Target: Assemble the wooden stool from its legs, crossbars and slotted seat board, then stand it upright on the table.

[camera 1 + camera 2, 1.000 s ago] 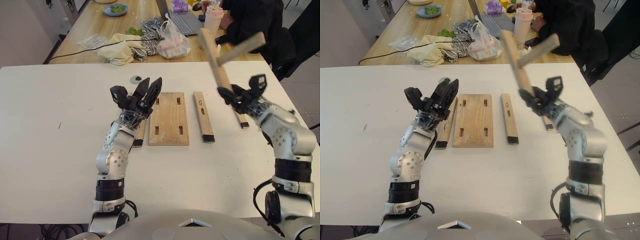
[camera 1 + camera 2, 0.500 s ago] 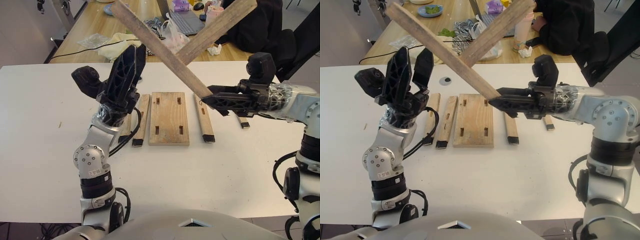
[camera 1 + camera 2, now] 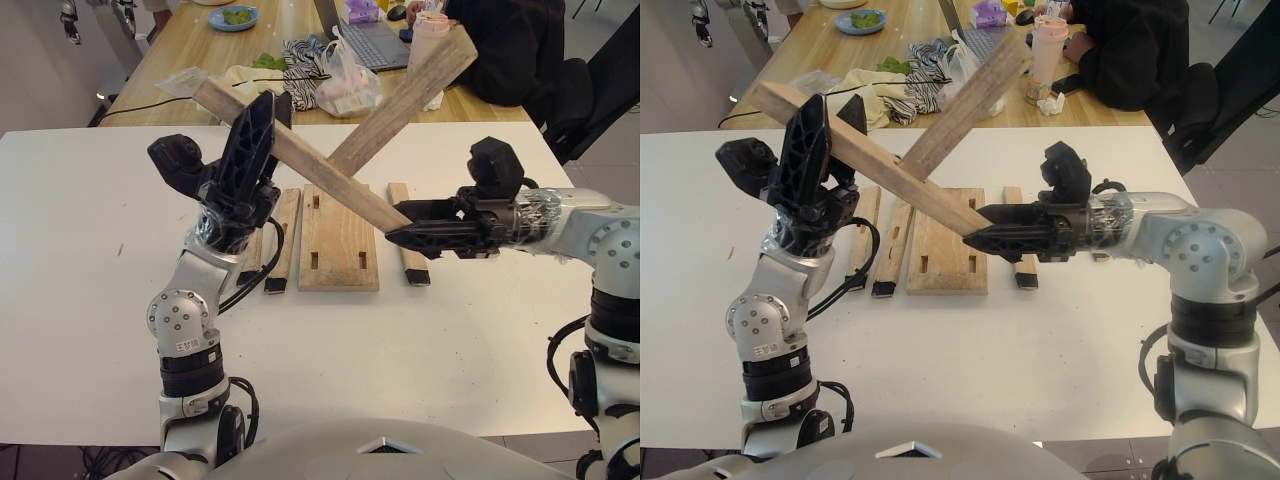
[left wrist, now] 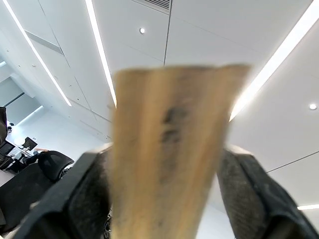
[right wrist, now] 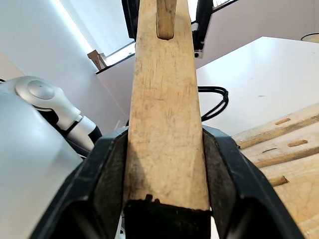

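Bench: the white bench (image 3: 80,300) carries the seat board (image 3: 338,260) lying flat, with a cluttered wooden table (image 3: 170,60) behind it.
Leg: the leg (image 3: 320,175) is held above the seat board, with the crossbar (image 3: 410,95) jutting from it.
Grippers: your left gripper (image 3: 830,120) and right gripper (image 3: 400,232) each clamp one end of the leg.
Right wrist view: the crossbar sits in the leg's slot (image 5: 166,20).
Change: the leg is higher than before, and the left gripper has newly closed on it.

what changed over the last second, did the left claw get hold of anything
The right claw swung the crossed leg pair from the robot's right across above the seat board, then lowered it slightly. The left claw rose from the table and closed on the pair's far end. The right claw kept its grip; the seat board and loose legs stayed flat on the table.
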You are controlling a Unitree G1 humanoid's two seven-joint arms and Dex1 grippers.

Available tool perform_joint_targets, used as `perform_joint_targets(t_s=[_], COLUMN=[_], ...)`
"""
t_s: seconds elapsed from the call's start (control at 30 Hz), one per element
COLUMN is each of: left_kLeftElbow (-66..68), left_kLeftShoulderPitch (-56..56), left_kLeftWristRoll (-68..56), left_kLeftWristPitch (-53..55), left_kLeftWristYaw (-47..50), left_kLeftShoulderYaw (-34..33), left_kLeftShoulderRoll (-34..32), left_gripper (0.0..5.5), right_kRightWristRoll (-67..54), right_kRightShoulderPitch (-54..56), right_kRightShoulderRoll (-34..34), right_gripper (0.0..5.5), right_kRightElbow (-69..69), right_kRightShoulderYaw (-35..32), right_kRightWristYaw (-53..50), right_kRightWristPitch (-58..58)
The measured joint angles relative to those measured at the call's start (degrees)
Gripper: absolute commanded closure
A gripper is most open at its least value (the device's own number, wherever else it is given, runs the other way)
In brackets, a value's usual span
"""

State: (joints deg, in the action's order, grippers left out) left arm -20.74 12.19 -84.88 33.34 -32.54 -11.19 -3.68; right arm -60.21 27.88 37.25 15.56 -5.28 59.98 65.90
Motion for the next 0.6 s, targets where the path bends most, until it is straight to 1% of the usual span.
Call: perform_joint_targets(t_s=[0.1,0.23,0.27,0.4,0.5,0.6], left_kLeftElbow=[0.11,0.52,0.65,3.33,6.81,11.6], left_kLeftShoulderPitch=[0.0,0.0,0.02,2.11,5.78,8.58], left_kLeftWristRoll=[-0.26,-0.12,-0.12,-0.06,2.28,7.74], left_kLeftWristPitch=[0.0,-0.03,-0.03,-1.3,-1.29,-1.15], left_kLeftWristYaw=[-0.01,0.02,0.05,1.26,0.64,-3.43], left_kLeftShoulderYaw=[-0.15,-0.33,-0.37,-2.28,-4.69,-5.89], left_kLeftShoulderRoll=[-0.04,-0.35,-0.36,-0.58,-4.83,-11.64], left_gripper=[3.24,3.31,3.31,3.37,3.43,3.48], right_kRightWristRoll=[0.84,2.0,2.16,4.54,11.59,23.03], right_kRightShoulderPitch=[-0.29,-0.7,-0.71,-1.91,-3.84,-7.23], right_kRightShoulderRoll=[-0.13,-0.35,-0.39,-0.4,-0.12,1.88], right_gripper=[3.5,3.5,3.21,2.6,1.98,2.4], right_kRightElbow=[0.01,0.02,0.02,0.04,-1.43,-7.04], right_kRightShoulderYaw=[0.75,1.54,1.7,3.7,8.43,13.5], right_kRightWristYaw=[0.94,0.99,0.95,-0.2,-1.36,-3.14], right_kRightWristPitch=[-1.69,-3.29,-3.45,-4.71,-8.93,-16.38])
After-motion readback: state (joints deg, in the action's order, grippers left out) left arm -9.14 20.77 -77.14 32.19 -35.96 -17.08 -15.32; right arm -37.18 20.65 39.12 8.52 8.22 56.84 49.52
